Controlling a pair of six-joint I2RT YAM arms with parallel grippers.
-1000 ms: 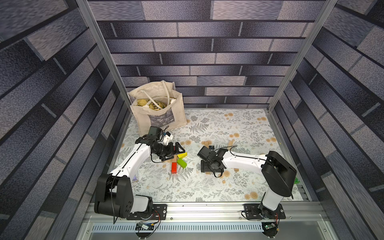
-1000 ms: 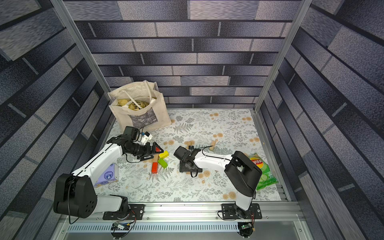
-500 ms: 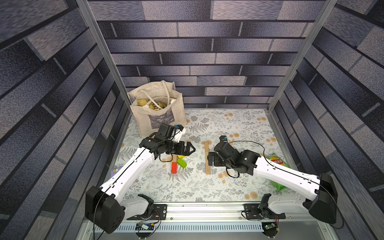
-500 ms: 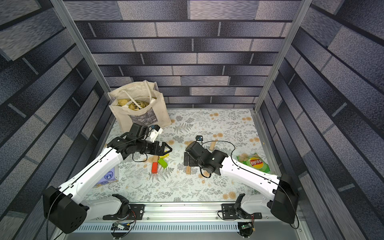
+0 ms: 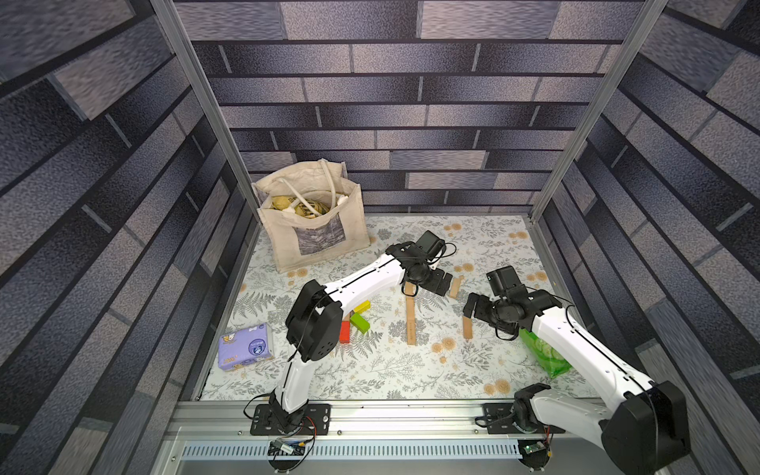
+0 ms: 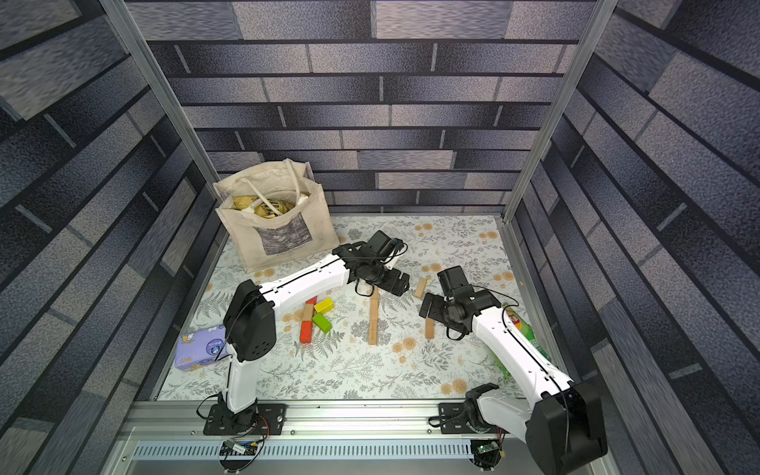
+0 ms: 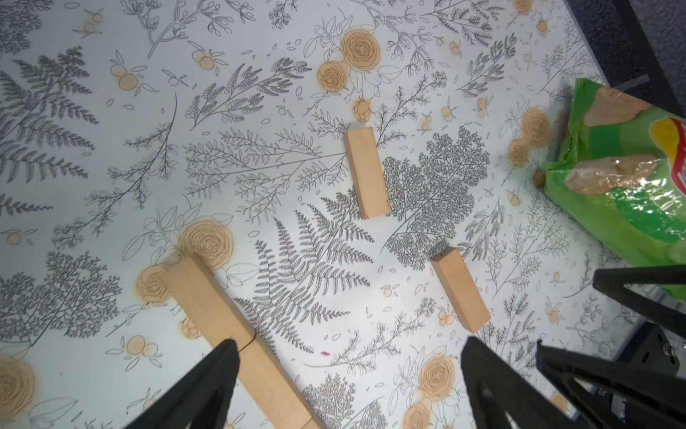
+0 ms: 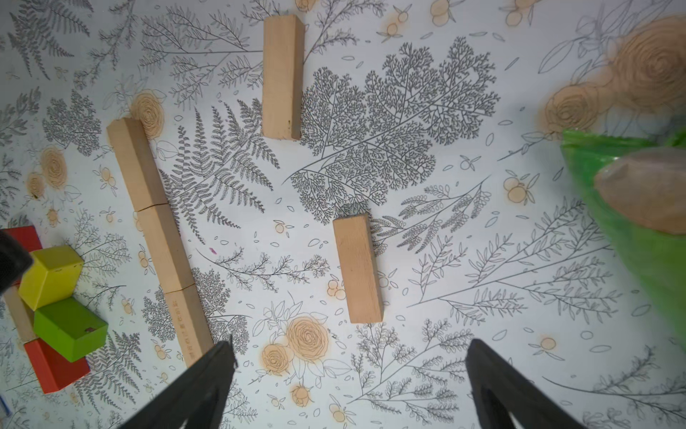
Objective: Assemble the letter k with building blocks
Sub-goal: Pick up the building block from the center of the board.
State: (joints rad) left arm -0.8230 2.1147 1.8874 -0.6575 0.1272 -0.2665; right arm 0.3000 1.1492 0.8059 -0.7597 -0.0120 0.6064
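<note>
Progress on the tan letter k stood at its spine (image 5: pixel 410 316): three plain blocks lay end to end in a straight line on the floral surface (image 5: pixel 370 382). The two pieces meant for the slanted strokes were not yet joined to it. One, the tilted block (image 5: pixel 454 286), lay level with the spine's far end but apart from it. The other, the parallel block (image 5: pixel 466 327), lay roughly alongside the spine and well apart. Both sat on the side away from the coloured figure (image 6: pixel 314 316) (red, yellow and green pieces, partly under the left arm in both top views, that already read as a k). That side was probably chosen so the strokes could branch from the spine's middle without crowding the coloured one. The left hand (image 5: pixel 441 283) hovered just beside the tilted block, jaws wide and nothing between them. The right hand (image 5: pixel 473 307) hung above the far end of the parallel block, likewise spread wide and empty. Wide jaws suited straddling a block across its narrow width, so each hand seemed posed to take the piece nearest it
</note>
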